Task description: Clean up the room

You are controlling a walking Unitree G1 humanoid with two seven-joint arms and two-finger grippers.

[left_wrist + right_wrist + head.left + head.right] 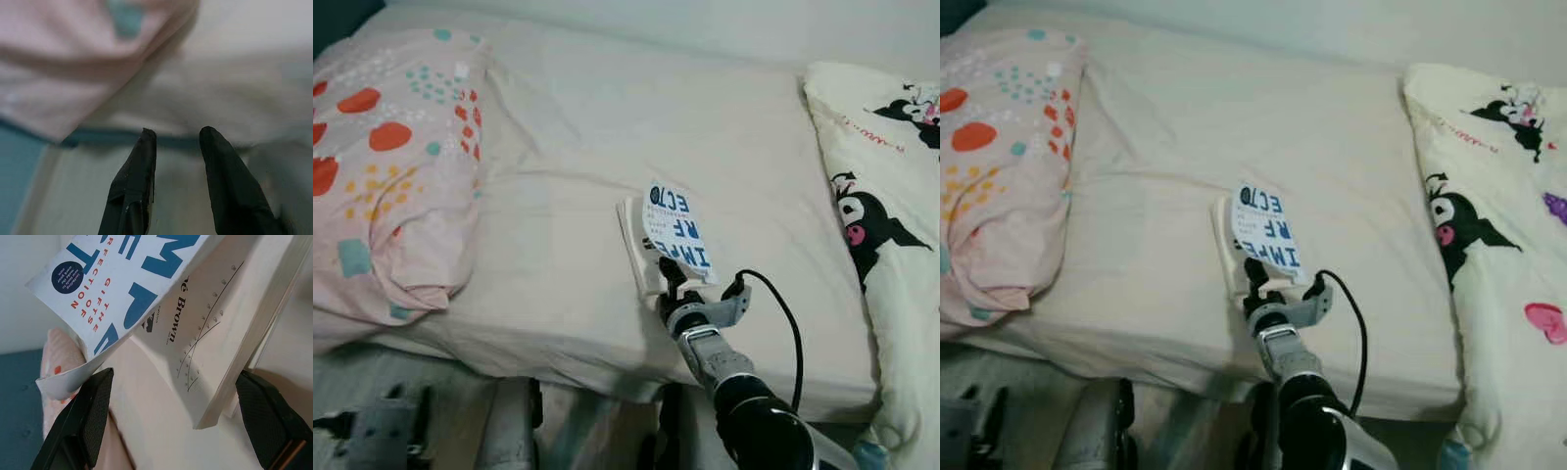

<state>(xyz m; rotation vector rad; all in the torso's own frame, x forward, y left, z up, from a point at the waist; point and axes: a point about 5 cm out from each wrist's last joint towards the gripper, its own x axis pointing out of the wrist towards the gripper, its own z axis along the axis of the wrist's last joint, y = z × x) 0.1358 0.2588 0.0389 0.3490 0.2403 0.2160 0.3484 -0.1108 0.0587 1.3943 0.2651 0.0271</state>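
Observation:
A white paperback book (675, 230) with big blue letters lies on the cream bed sheet (568, 137) near the bed's front edge. Its front cover curls up off the pages. My right gripper (668, 279) reaches over the front edge to the book's near end. In the right wrist view, the gripper (175, 377) is open, one black finger on each side of the book (205, 333), touching neither. My left gripper (178, 131) hangs low beside the bed, open with nothing between its fingers.
A pink quilt (382, 166) with red and teal spots is bunched on the bed's left side. A cream blanket (881, 196) printed with a black cartoon character lies along the right. Grey shapes (372, 426) stand on the floor below the bed's front left.

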